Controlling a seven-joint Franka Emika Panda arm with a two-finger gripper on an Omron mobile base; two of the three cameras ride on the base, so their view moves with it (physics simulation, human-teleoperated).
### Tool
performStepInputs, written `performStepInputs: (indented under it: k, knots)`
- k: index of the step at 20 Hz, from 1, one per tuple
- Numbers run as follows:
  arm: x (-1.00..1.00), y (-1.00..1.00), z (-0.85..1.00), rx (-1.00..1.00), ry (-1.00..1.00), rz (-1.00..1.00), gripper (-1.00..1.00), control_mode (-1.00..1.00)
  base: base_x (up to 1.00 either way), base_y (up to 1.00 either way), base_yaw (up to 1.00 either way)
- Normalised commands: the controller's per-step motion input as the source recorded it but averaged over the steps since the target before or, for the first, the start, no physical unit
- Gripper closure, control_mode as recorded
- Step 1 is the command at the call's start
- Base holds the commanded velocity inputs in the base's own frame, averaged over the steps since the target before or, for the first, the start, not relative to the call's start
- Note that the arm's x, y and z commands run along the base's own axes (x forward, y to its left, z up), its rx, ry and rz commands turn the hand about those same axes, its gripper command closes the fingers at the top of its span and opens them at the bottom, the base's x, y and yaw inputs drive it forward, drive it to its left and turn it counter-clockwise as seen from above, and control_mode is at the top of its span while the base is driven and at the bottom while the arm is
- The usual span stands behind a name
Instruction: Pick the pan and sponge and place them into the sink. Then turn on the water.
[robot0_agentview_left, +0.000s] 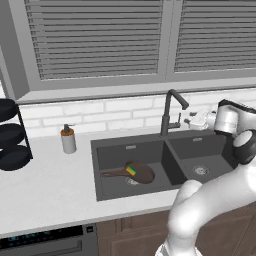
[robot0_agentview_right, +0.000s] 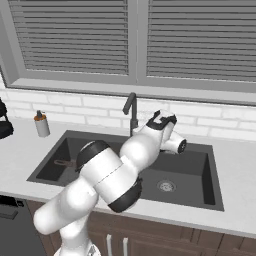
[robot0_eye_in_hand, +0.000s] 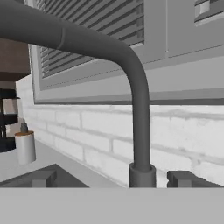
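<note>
The dark brown pan lies in the left basin of the dark grey sink, handle pointing left. The green sponge rests on the pan. In the right base view only the pan's handle shows past my arm, inside the sink. My gripper hovers open just right of the faucet, above the divider's back edge. In the hand view the faucet stem stands close, between my spread fingertips. No water shows at the spout.
A soap dispenser stands on the counter left of the sink. A black rack of dark plates sits at the far left. White tiled wall and a window sill run close behind the faucet.
</note>
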Motion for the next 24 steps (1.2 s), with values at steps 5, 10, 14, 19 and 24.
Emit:
performStepInputs:
  k: [5,10,14,19,24]
  knots:
    - [0.15,0.03,-0.11,-0.05,0.00,-0.04,-1.00,-1.00,0.00,0.00,0.00]
    - [0.12,0.06,-0.13,-0.08,0.00,-0.13,-1.00,-1.00,0.00,0.00,0.00]
    - [0.16,0.15,-0.07,-0.07,0.00,-0.14,-1.00,-1.00,0.00,0.00,0.00]
    - [0.27,0.09,0.00,-0.02,0.00,-0.05,-1.00,-1.00,0.00,0.00,0.00]
    - [0.31,-0.13,0.00,0.02,0.00,0.02,-1.00,-1.00,0.00,0.00,0.00]
